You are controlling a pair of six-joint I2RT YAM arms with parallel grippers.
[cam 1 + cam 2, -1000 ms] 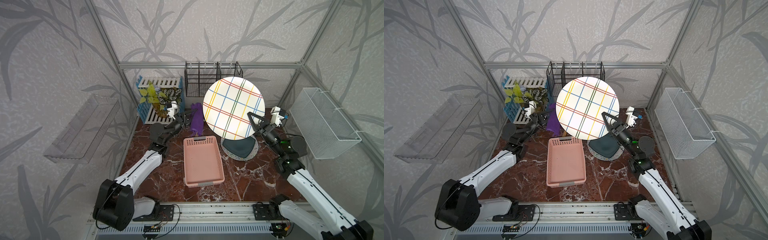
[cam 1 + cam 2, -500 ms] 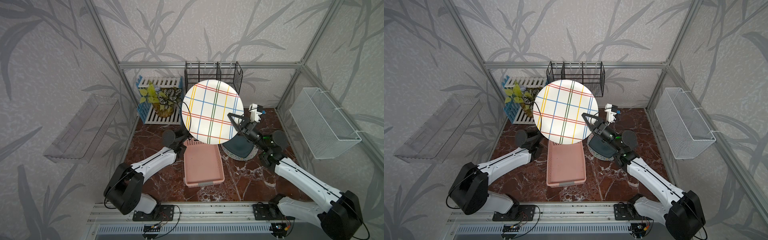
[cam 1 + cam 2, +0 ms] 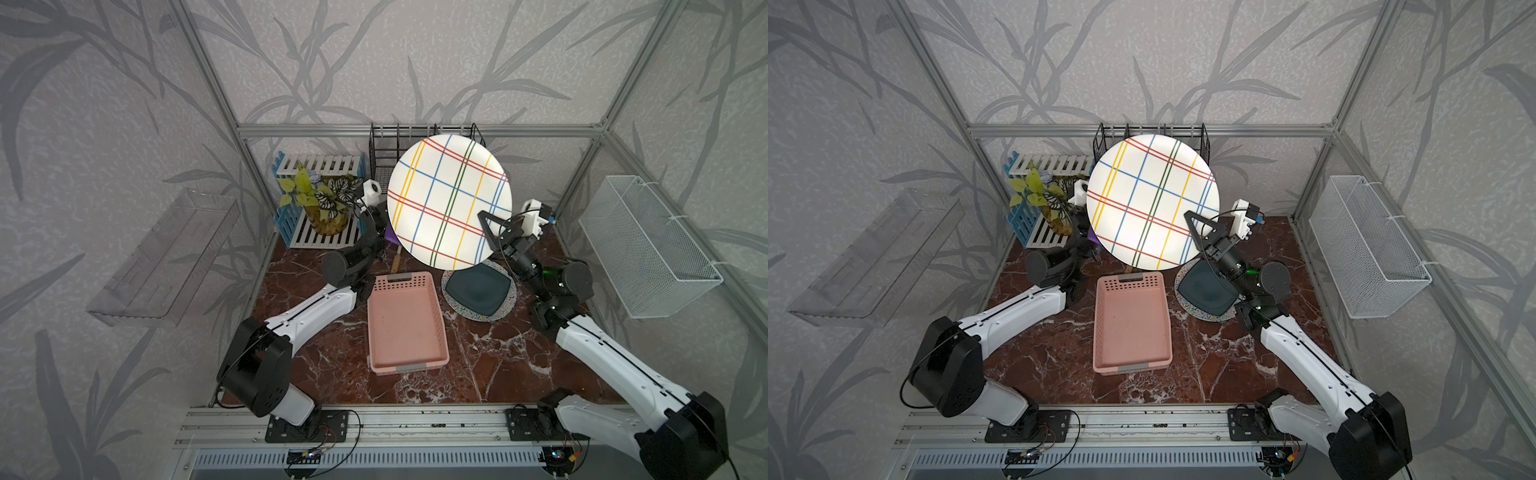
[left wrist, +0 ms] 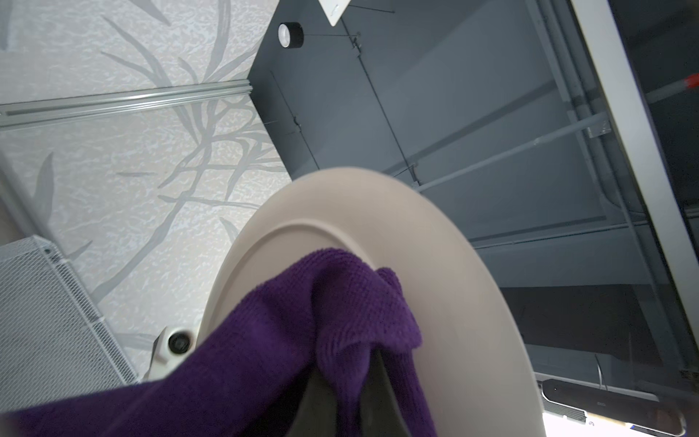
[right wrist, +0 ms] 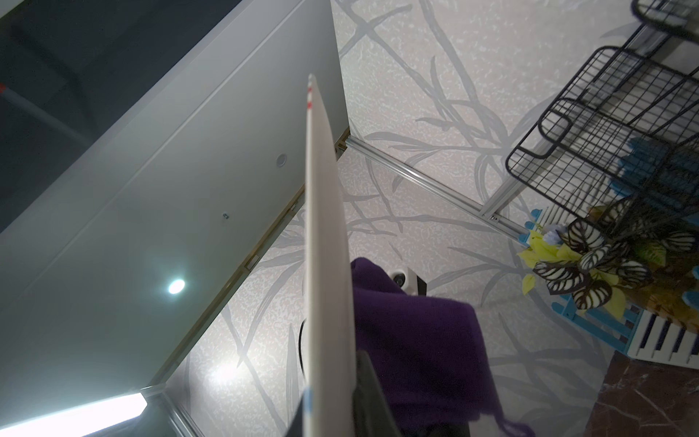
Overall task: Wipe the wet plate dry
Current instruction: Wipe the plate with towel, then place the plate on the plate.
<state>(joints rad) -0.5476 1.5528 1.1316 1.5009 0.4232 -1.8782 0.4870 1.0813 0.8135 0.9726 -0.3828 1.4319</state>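
Striped plate: the striped plate is up in the air over the back of the counter. It is tilted so its red, blue, yellow and green lines face up in both top views. The right wrist view catches it edge-on.
Right claw: the right claw is clamped on the plate's rim on the right-hand side, one black finger lying across the patterned face. From the wrist the rim runs straight between its two fingers.
Left claw: from above I see only part of it, the plate covers the rest. The left wrist view shows the left claw closed tight with the cloth bunched between its dark fingers.
Purple cloth: the purple cloth is pushed against the plain beige underside of the plate. Only a scrap of it peeks past the plate's left edge from above.
Wetness: I cannot tell from here whether any water is on the plate.
Pink basket: the pink basket sits empty on the middle of the counter, between the two arms.
Other plates: a dark square plate lies on a speckled round plate, just right of the basket and partly under the raised plate.
Back of the counter: a black wire rack stands against the wall, with a potted plant in a slatted crate to its left.
Walls: a white wire basket hangs on the right, a clear shelf on the left.
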